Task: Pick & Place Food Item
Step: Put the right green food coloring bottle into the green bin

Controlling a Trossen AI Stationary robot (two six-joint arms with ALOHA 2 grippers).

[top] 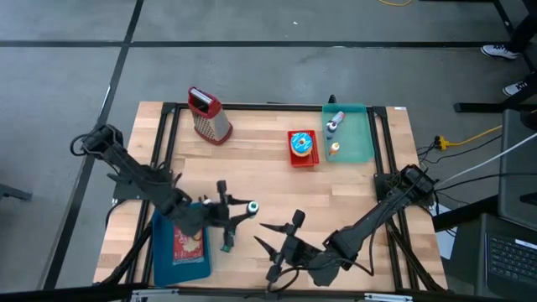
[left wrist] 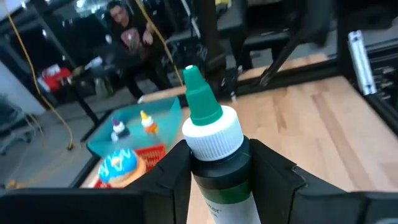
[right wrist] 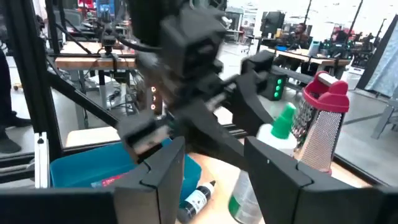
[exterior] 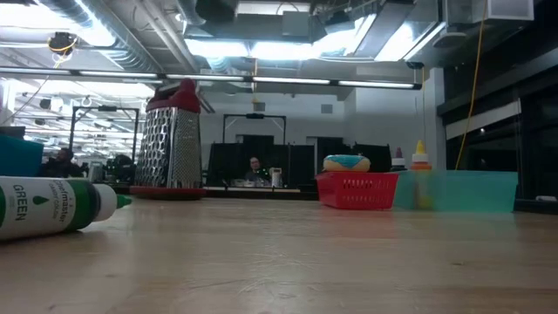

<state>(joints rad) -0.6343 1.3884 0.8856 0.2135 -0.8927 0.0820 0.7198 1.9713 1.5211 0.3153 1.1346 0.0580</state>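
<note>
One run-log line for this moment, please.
left gripper: shut on green-capped bottle, held aloft | right gripper: open, empty | donut: in red basket

Box grater [top: 209, 117] upright at far-left part of desk [top: 252, 168]. Red basket [top: 303, 149] just beside teal tray [top: 359, 143] at far right. Blue bin [top: 180, 252] at near-left edge, holding red packet [top: 188, 246]. Person [left wrist: 127, 34] seated beyond desk.
</note>
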